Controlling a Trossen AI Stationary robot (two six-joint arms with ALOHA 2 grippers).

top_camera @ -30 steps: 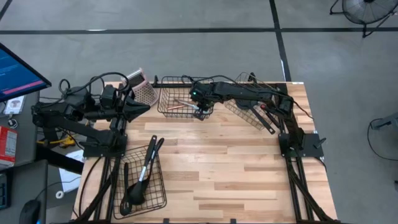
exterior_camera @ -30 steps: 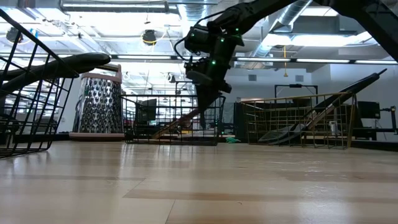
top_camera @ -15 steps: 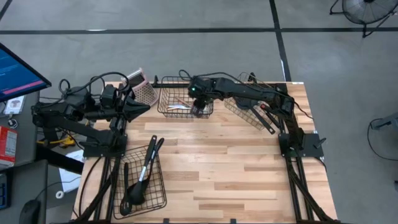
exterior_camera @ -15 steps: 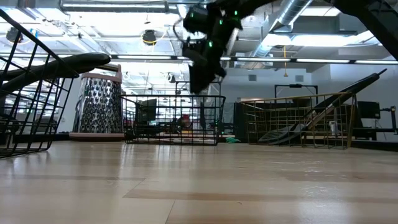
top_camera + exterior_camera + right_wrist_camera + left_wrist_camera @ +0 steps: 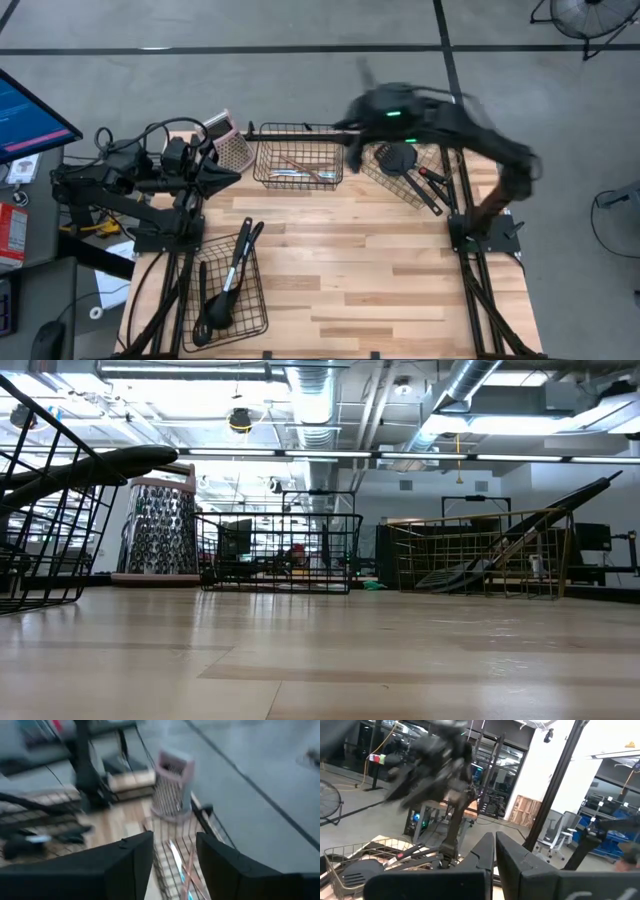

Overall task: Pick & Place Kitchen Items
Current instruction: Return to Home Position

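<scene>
Pale wooden planks make the table (image 5: pixel 380 270), and the utensils sit on it in three wire baskets. In the top basket (image 5: pixel 297 127), at the middle of the far edge, two brown utensils (image 5: pixel 303 167) and a silvery utensil (image 5: pixel 288 177) lie flat on the mesh floor, close together. The right basket (image 5: pixel 375 172) is tilted, just beside the top one. It holds a black spatula (image 5: pixel 400 158) whose handle juts over the rim toward the right arm's base, with a red-tipped utensil (image 5: pixel 428 174) alongside. The near basket (image 5: pixel 258 300), toward the left front corner, holds several black utensils (image 5: pixel 222 295), their handles reaching past its far rim. A pink-topped grater (image 5: pixel 232 146) stands upright just left of the top basket.

The right gripper (image 5: pixel 175 837) hangs high above the top basket, fingers partly open with nothing between them. The three utensils and the grater show beyond the gap. The left gripper (image 5: pixel 228 177) waits at the table's left side near the grater, pointing right, fingers pressed together and empty.

Grey floor (image 5: pixel 300 80) with dark tape lines surrounds the table. A monitor (image 5: pixel 30 115) stands to the left and a fan (image 5: pixel 590 15) at the far right.
</scene>
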